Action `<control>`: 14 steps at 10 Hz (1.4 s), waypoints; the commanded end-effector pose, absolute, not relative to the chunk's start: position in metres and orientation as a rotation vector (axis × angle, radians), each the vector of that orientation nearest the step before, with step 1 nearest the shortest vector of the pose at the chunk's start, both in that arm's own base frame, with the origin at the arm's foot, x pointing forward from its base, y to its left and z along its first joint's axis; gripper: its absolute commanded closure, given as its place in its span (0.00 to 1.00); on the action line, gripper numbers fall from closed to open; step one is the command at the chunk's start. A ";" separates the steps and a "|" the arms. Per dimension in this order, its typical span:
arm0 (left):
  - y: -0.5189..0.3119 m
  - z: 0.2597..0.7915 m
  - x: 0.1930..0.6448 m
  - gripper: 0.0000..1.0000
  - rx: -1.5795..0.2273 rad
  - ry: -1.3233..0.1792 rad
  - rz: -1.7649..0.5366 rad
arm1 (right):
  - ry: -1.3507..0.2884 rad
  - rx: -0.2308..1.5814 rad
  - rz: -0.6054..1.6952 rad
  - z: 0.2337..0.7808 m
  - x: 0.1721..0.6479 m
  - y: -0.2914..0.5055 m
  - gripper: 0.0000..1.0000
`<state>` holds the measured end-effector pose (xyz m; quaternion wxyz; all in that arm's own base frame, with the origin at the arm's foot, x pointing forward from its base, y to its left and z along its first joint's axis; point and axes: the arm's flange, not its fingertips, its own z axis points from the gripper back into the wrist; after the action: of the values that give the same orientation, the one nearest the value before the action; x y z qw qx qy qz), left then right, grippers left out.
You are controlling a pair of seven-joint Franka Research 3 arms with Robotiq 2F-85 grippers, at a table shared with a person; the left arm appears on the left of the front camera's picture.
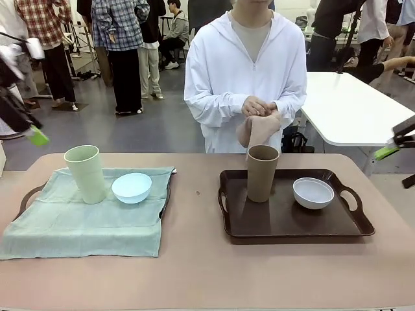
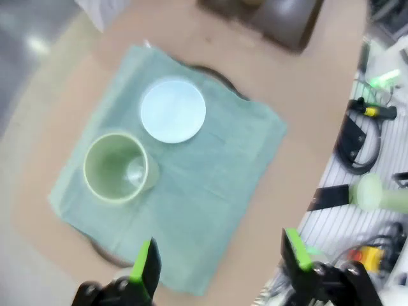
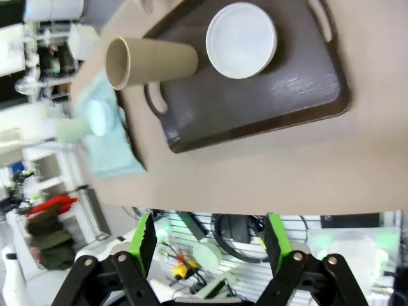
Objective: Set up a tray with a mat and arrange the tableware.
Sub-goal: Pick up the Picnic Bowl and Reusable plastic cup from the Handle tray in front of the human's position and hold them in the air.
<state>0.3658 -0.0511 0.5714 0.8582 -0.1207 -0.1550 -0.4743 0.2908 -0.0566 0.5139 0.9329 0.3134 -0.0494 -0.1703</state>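
A pale green mat (image 1: 84, 223) covers the left tray (image 1: 29, 197), and on it stand a pale green cup (image 1: 85, 173) and a light blue bowl (image 1: 131, 188). The dark brown right tray (image 1: 288, 223) holds a brown cup (image 1: 262, 172) and a white bowl (image 1: 313, 192). My left gripper (image 1: 35, 135) hovers high at the far left. From above, my left gripper (image 2: 220, 261) is open over the mat (image 2: 197, 191), cup (image 2: 118, 169) and bowl (image 2: 173, 109). My right gripper (image 1: 389, 151) hangs at the far right, and my right gripper (image 3: 209, 239) is open and empty, off the table's side from the brown tray (image 3: 255, 108), brown cup (image 3: 150, 62) and white bowl (image 3: 241, 40).
A person (image 1: 246, 71) in a white hoodie stands at the far edge with their hands (image 1: 259, 110) clasped just above the brown cup. A white table (image 1: 350, 110) stands behind at the right. Bare tabletop (image 1: 194, 259) lies between and in front of the trays.
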 end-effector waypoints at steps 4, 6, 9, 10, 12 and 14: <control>-0.169 0.527 0.377 0.00 -0.146 -0.501 -1.209 | -0.072 0.422 -0.404 0.468 0.318 0.016 0.12; -0.206 0.514 0.387 0.00 -0.168 -0.532 -1.264 | -0.088 0.355 -0.411 0.452 0.327 0.027 0.12; -0.233 0.490 0.409 0.00 -0.225 -0.507 -1.239 | -0.064 0.362 -0.410 0.440 0.335 0.029 0.12; -0.226 0.486 0.410 0.00 -0.210 -0.494 -1.203 | -0.056 0.389 -0.407 0.441 0.334 0.024 0.12; -0.235 0.491 0.396 0.00 -0.176 -0.500 -1.249 | -0.068 0.364 -0.392 0.461 0.351 0.027 0.12; -0.235 0.491 0.396 0.00 -0.176 -0.500 -1.249 | -0.068 0.364 -0.392 0.461 0.351 0.027 0.12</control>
<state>0.3997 -0.2369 0.4906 0.7795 -0.0843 -0.2312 -0.5761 0.3512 0.0270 0.4607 0.9629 0.1901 -0.0302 -0.1892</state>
